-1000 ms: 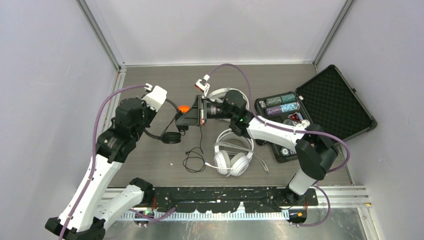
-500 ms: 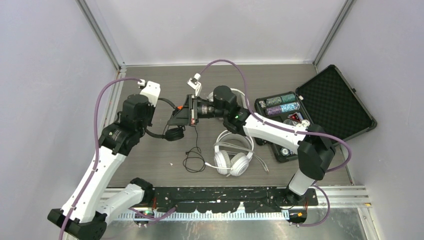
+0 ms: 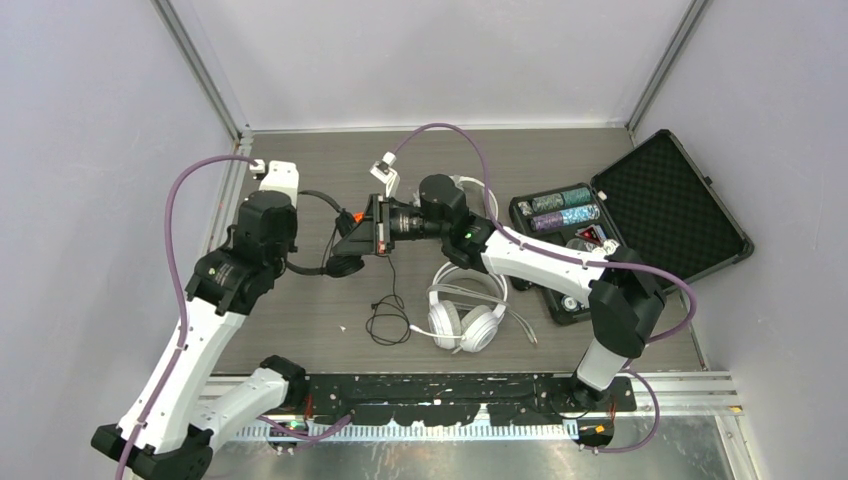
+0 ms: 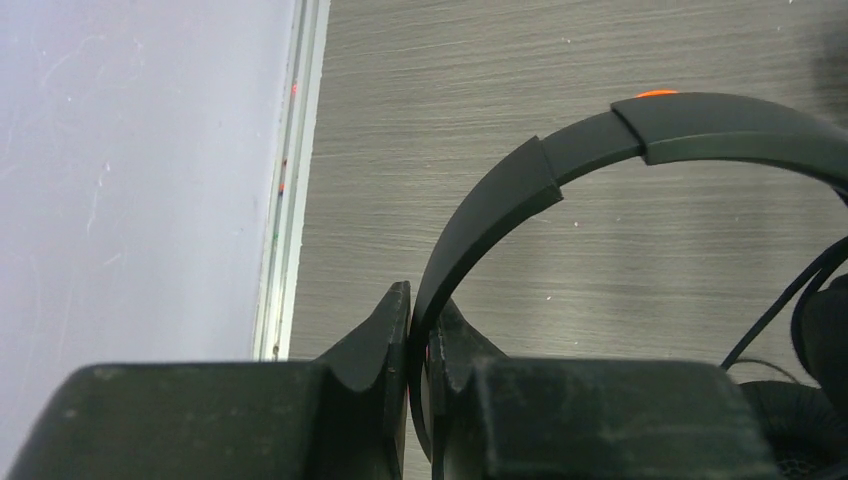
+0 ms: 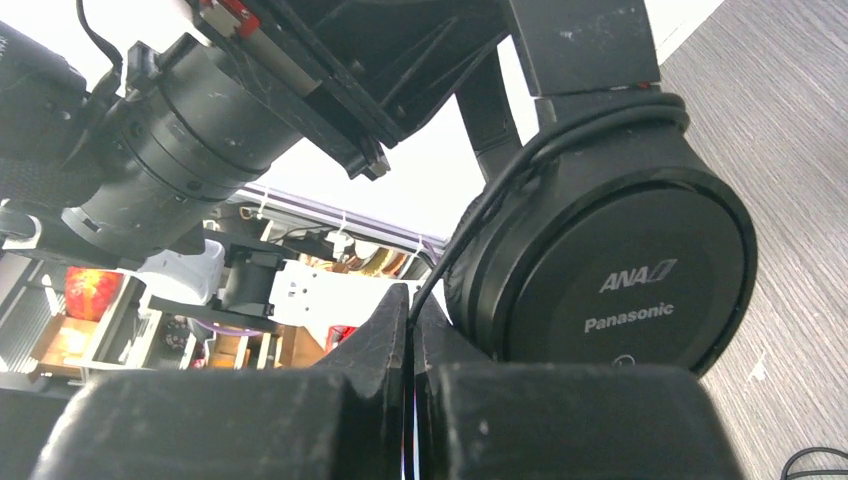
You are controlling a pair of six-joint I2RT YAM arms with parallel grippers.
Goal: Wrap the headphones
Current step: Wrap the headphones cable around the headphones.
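The black headphones (image 3: 338,262) hang above the table's left middle, between my two grippers. My left gripper (image 3: 298,266) is shut on the black headband (image 4: 560,160); the band runs between its jaws (image 4: 420,302). My right gripper (image 3: 352,240) is shut on the thin black cord (image 5: 480,210) right beside the black ear cup (image 5: 620,270), with its jaws closed (image 5: 411,300). The rest of the cord lies in loose loops on the table (image 3: 388,320). A white pair of headphones (image 3: 465,312) lies near the front middle. Another white pair (image 3: 472,187) is partly hidden behind my right arm.
An open black foam-lined case (image 3: 668,200) holding chips (image 3: 560,210) sits at the right. A small orange piece (image 3: 345,215) lies under the black headband. The left wall rail (image 4: 290,200) is close to my left gripper.
Both grippers have moved left with the black headphones between them. The left wrist swung towards the left wall; the right arm stretched further left.
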